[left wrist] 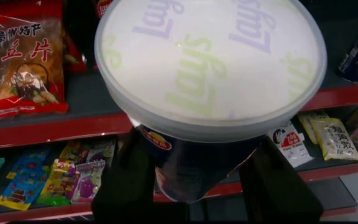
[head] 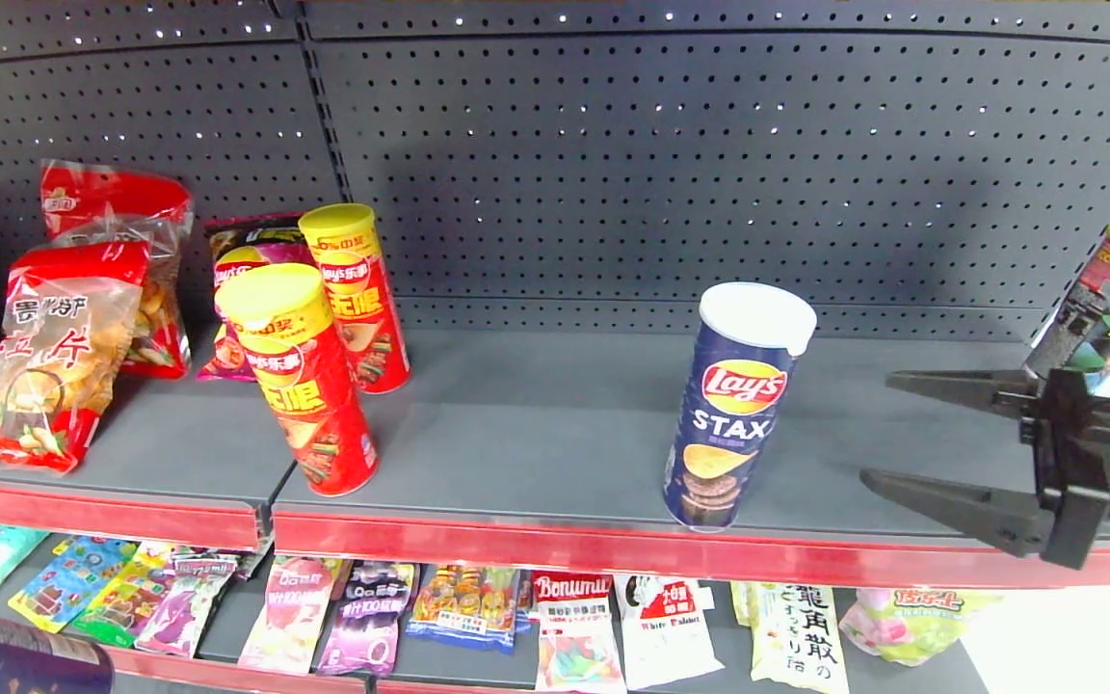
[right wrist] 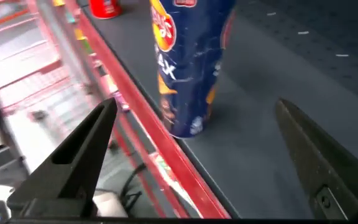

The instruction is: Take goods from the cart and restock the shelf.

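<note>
Upright blue can point(head: 738, 405) is standing at front edge of shelf point(head: 536, 453); right tool point(head: 875, 427) is gaping open just beside it, apart. Left tool point(left wrist: 201, 180) is clamping second white-lidded can point(left wrist: 210, 62). Red cans point(head: 300, 376) and snack bags point(head: 54, 357) are sharing the shelf.

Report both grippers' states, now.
Left gripper: shut on a white-lidded can.
Right gripper: open, holding nothing, apart from the blue can on the shelf.

Before me, a dark grey pegboard point(head: 709, 173) backs the shelf point(head: 536, 434) — pinpricks of light through its holes, red trim along the front.
</note>
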